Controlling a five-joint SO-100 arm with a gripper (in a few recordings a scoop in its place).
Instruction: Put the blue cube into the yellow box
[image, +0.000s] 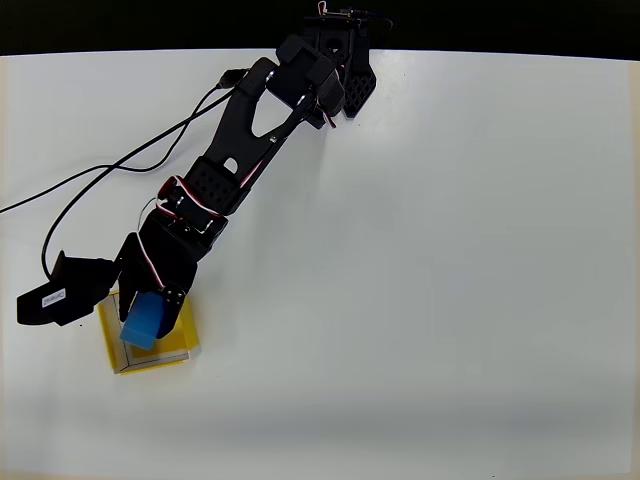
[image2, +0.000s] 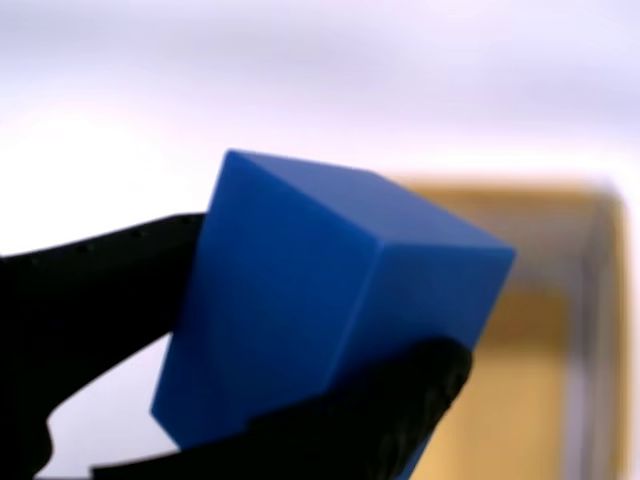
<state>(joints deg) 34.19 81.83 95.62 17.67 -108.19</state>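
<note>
The blue cube (image: 145, 319) sits between the black fingers of my gripper (image: 150, 312), directly over the yellow box (image: 186, 340) at the table's lower left in the overhead view. My gripper is shut on the cube. In the wrist view the blue cube (image2: 320, 310) is close up and tilted, pinched by one black finger (image2: 100, 290) on the left and another below. Behind it the yellow box (image2: 540, 330) shows blurred at the right. The cube is held clear of the box floor.
The white table (image: 430, 250) has wide free room to the right and front. Black cables (image: 110, 170) run across the table's left part toward the arm. The arm's base (image: 340, 60) stands at the far edge.
</note>
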